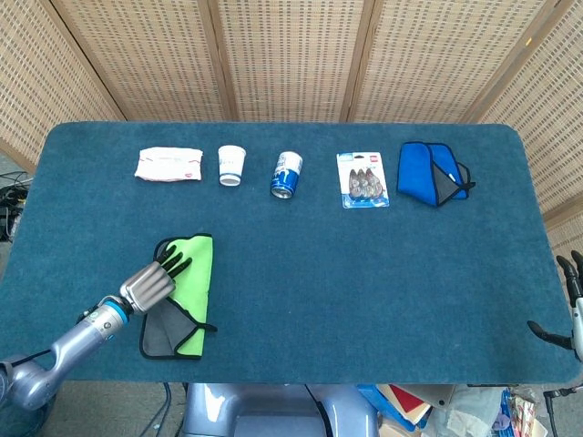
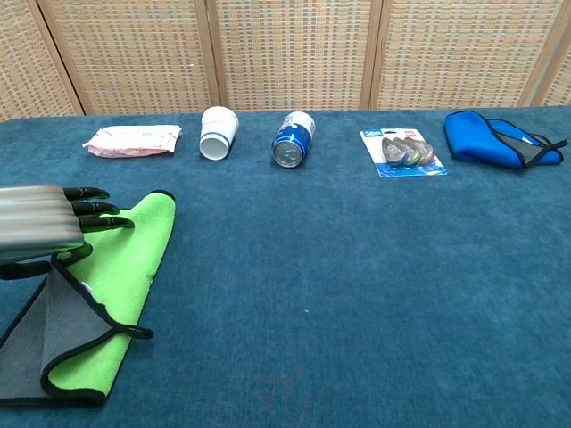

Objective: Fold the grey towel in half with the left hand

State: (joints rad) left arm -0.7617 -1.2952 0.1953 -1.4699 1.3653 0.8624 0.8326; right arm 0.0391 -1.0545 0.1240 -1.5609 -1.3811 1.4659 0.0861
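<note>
The grey towel (image 1: 160,335) lies at the table's front left, partly turned over so its bright green underside (image 1: 195,271) faces up. In the chest view the green side (image 2: 125,267) covers most of the towel (image 2: 22,352), with grey showing only at the near left. My left hand (image 1: 148,284) grips the lifted edge over the towel's left part, dark fingers on top and thumb beneath (image 2: 40,234). My right hand (image 1: 567,305) is at the far right table edge, fingers apart and holding nothing.
Along the back stand a pink tissue pack (image 1: 168,164), a white paper cup (image 1: 231,165), a blue can (image 1: 286,174) on its side, a blister pack (image 1: 363,179) and a blue cloth (image 1: 433,171). The blue table cover (image 1: 364,291) stretches to the right.
</note>
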